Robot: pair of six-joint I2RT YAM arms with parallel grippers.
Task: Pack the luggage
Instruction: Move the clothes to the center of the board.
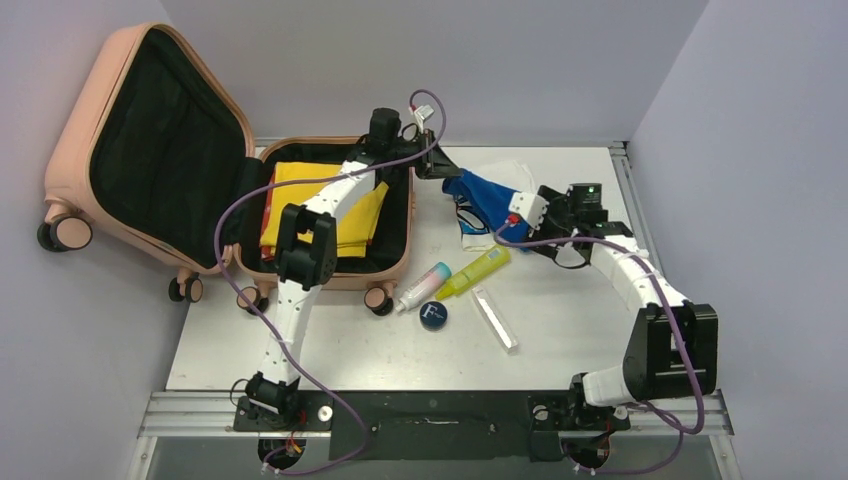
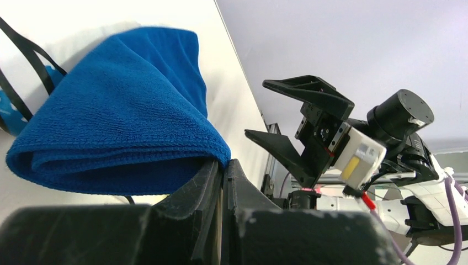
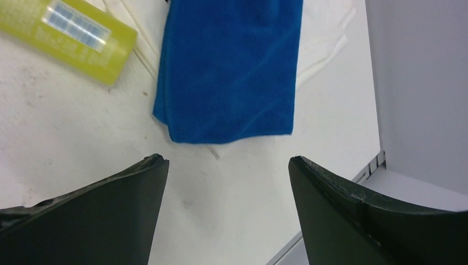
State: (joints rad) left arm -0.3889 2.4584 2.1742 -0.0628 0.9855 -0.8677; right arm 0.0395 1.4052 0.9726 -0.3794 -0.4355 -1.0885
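Grey walls are enclosing a white surface (image 1: 560, 350), and the luggage (image 1: 75, 140) is lying open at its far left corner, the lid leaning out past the left edge and the base sitting on the surface with a yellow cloth (image 1: 290, 180) lying inside. The left arm is reaching across the base, and the left gripper (image 2: 223, 165) is clenching on the hem of a blue towel (image 2: 121, 110), just right of the luggage. The towel is bunching into a thick fold at the fingers and draping over a white cloth (image 1: 510, 172) beneath it. The right gripper (image 3: 227, 163) is hanging released, jaws spread wide, holding nothing, hovering over bare surface just short of the towel's opposite edge and facing the left one. A yellow-green tube (image 1: 475, 272) is lying beside the towel, with a pink-and-teal bottle (image 1: 422, 287) touching its end near the luggage's front wheel. A round dark tin (image 1: 433, 316) and a clear stick (image 1: 494, 318) are resting nearer the arm bases.
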